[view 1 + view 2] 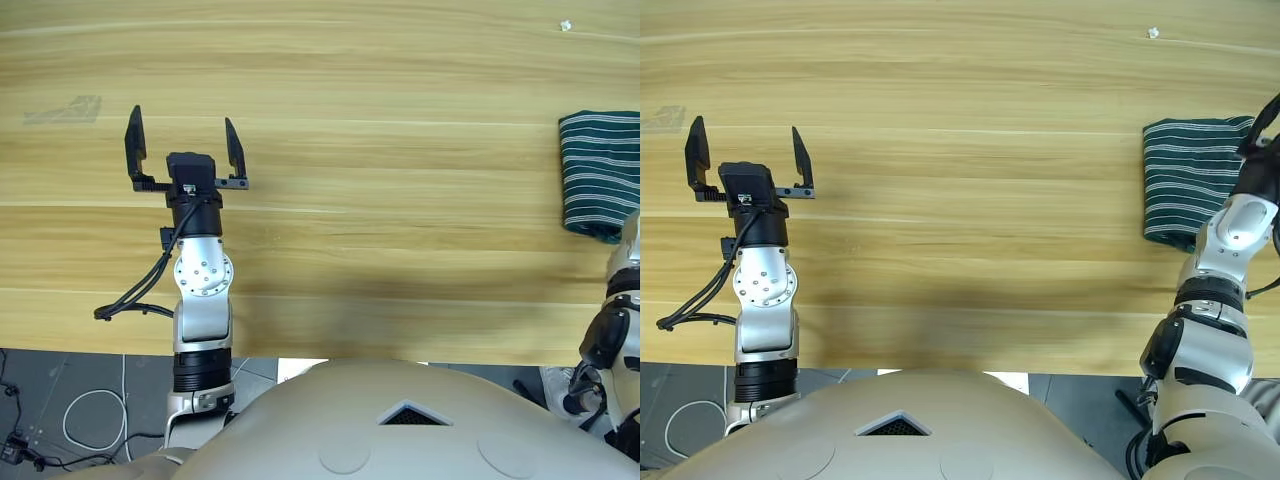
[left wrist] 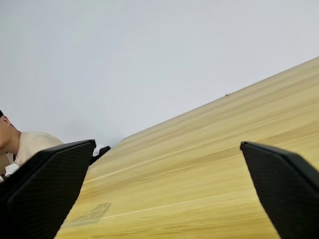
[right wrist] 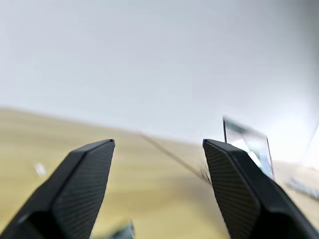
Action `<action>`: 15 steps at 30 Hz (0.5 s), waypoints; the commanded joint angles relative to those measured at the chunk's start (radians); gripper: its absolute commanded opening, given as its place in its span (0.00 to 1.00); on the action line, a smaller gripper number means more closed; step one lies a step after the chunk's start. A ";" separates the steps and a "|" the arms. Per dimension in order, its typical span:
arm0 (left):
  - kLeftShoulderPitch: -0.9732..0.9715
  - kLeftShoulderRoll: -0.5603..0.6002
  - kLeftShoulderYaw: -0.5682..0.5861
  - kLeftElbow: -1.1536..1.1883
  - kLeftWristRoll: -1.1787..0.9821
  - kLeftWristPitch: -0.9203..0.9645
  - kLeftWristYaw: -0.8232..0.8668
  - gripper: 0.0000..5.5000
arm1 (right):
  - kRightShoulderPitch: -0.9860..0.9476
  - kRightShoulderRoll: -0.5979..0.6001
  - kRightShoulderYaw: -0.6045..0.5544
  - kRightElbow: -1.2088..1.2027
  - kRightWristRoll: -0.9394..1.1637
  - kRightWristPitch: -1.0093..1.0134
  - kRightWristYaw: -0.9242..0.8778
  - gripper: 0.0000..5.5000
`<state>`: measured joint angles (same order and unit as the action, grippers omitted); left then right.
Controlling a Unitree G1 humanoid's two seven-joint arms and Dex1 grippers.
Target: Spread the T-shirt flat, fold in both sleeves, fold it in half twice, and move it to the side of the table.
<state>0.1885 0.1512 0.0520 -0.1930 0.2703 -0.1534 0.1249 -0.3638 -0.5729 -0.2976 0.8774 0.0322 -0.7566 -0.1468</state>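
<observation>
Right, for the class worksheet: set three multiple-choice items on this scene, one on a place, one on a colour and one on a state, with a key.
1. Where on the table does the folded T-shirt lie?
A. at the robot's right side
B. in the middle
C. at the robot's left side

2. What colour is the T-shirt?
A. plain red
B. dark green with thin white stripes
C. yellow

3. In what state is the left gripper?
A. shut on the T-shirt
B. shut on nothing
C. open, holding nothing

Key:
1 A, because the folded bundle sits at the right edge of both eye views, next to the right arm.
2 B, because the stripes run across dark green cloth.
3 C, because its fingers stand wide apart over bare wood, far from the T-shirt.
</observation>
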 commanded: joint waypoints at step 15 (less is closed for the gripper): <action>-0.013 -0.138 -0.106 -0.010 -0.190 -0.071 -0.083 0.98 | 0.385 0.474 0.332 -0.667 -0.010 0.022 0.160 0.60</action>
<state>0.1743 0.0178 -0.0565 -0.2312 0.0925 -0.2178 0.0499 0.0077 -0.1191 0.0267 0.2254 0.0502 -0.7102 0.0140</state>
